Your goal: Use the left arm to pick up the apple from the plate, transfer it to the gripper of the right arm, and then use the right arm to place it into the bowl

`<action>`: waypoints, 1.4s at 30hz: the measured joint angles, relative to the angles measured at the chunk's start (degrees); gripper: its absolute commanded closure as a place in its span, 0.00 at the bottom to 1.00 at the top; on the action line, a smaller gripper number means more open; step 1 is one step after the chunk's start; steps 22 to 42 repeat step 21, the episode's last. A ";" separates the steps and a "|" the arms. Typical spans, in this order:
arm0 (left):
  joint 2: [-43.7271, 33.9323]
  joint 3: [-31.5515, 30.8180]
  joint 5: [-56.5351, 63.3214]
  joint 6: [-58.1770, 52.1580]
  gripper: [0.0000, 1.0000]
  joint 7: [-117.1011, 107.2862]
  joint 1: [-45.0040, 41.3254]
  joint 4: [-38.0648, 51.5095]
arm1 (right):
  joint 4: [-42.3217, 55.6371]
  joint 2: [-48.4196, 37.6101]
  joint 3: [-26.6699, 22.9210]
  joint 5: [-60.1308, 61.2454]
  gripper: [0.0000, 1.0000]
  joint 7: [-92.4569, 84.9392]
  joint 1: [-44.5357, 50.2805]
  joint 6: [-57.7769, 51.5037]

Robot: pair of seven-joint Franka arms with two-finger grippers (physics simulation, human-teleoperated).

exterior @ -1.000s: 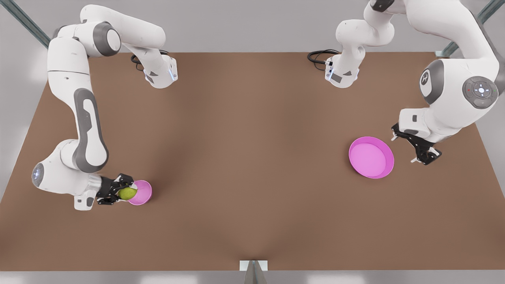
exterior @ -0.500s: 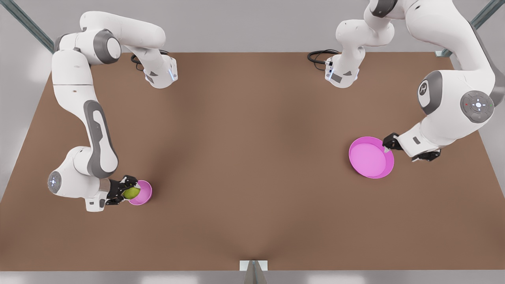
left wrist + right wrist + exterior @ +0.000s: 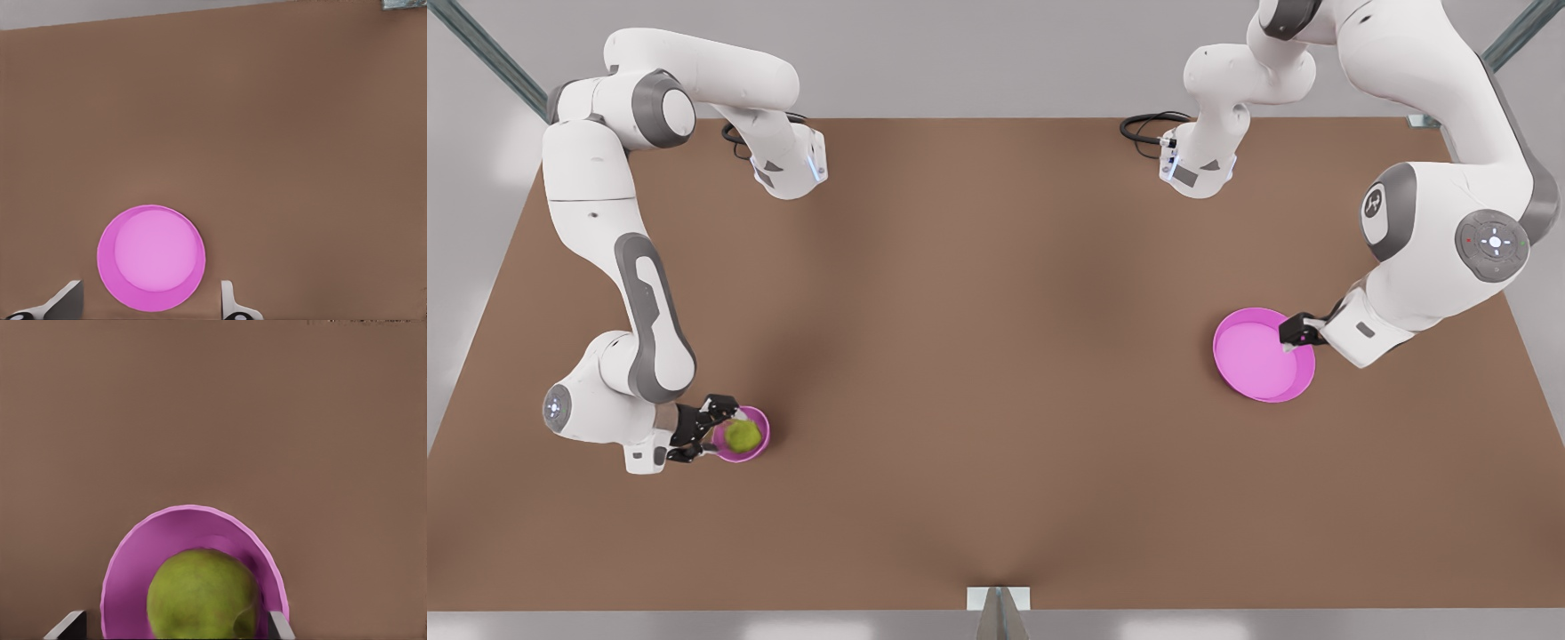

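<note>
Apple (image 3: 743, 435) lies in bowl (image 3: 758, 448), right gripper (image 3: 725, 431) spread above.

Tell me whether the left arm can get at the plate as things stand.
Probably yes. The left gripper hangs at the edge of the plate, fingers spread, and the plate is bare, with nothing between them. The apple lies in the bowl at the open right gripper.

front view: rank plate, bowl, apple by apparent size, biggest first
1. plate, widest by far
2. bowl, roughly half the plate's width
3. apple, sitting inside the bowl

All rest at table level, so camera nearness hardly skews the order.
</note>
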 measured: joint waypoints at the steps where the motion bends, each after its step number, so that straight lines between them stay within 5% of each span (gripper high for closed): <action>1: 0.00 0.00 0.00 0.01 0.00 -0.65 0.00 0.00 | 1.93 -0.11 0.00 -1.08 0.00 -0.15 0.02 -0.02; 6: 0.00 0.00 -0.05 0.04 0.00 -3.42 0.03 0.06 | 16.05 -16.87 0.29 -10.16 0.00 0.01 0.94 -8.55; 11: 0.00 -0.46 0.13 0.02 0.00 -5.42 -0.60 0.23 | 2.99 -36.61 -2.96 -17.40 0.00 11.16 11.82 -19.30; 21: 0.03 -0.52 0.38 -0.05 0.00 -7.53 -0.70 0.35 | 2.33 -34.38 -4.66 -15.83 0.00 31.96 6.29 -27.32; 42: 0.03 -0.52 0.38 -0.05 0.00 -7.53 -0.70 0.35 | 2.33 -34.38 -4.66 -15.83 0.00 31.96 6.29 -27.32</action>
